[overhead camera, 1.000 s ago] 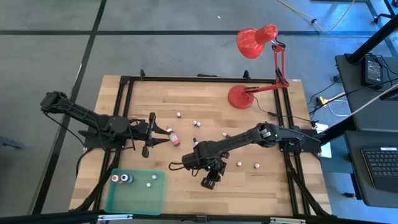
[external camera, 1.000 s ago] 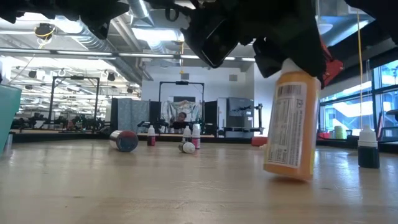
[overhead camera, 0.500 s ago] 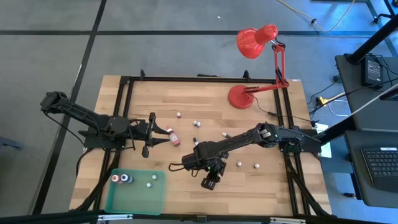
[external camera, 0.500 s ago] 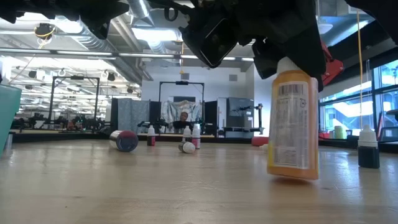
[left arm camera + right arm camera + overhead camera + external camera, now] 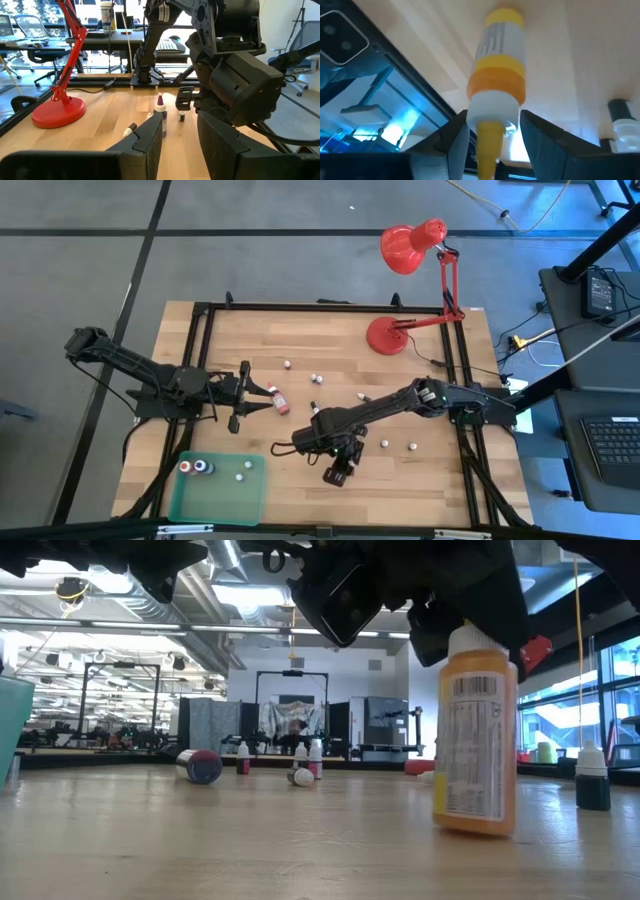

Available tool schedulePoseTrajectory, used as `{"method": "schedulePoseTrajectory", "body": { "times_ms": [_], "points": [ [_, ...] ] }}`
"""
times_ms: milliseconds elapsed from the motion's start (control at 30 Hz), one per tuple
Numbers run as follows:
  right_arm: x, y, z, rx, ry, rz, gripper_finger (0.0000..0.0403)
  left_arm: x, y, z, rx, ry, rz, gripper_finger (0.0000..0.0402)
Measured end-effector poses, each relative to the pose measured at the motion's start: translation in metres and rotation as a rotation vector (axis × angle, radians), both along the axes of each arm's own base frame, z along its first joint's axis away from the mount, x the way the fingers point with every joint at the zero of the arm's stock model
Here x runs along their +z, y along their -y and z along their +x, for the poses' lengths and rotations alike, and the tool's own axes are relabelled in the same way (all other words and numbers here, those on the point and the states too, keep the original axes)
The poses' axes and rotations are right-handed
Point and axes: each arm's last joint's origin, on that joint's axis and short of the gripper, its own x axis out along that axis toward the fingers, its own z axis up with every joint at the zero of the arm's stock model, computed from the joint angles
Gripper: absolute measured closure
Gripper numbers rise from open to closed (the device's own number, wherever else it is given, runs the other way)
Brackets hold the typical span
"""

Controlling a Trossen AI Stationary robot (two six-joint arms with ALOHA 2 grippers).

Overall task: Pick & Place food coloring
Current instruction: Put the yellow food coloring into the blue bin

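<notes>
1. Your right gripper stands over the upright orange bottle on the table; its jaws straddle the cap, contact unclear.
2. Your left gripper sits beside the red bottle; its jaws are part open.

Bottle upright on table

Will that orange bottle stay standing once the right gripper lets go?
Probably, but only just: the orange bottle stands upright on the table, tall over a narrow base. A nudge from the right gripper at its white neck would likely tip it, and being round it could roll.
</notes>
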Motion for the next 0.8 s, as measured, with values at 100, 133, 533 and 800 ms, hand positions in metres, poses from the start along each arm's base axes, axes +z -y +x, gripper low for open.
{"method": "schedulePoseTrajectory", "body": {
  "times_ms": [100,133,533,800],
  "points": [
    [0.000,-0.003,-0.001,0.001,-0.008,0.022,0.0210,0.000,0.000,0.000,0.000,0.000,0.000,0.0282],
    [0.000,-0.004,-0.001,0.001,-0.010,0.027,0.0205,0.000,0.000,0.000,0.000,0.000,0.000,0.0283],
    [0.043,-0.023,-0.024,0.122,0.147,-0.106,0.0185,0.000,0.000,0.000,0.000,0.000,0.000,0.0282],
    [0.117,-0.051,-0.074,0.241,0.576,-0.666,0.0186,-0.001,0.000,0.000,0.000,-0.005,0.001,0.0283]
  ]
}}
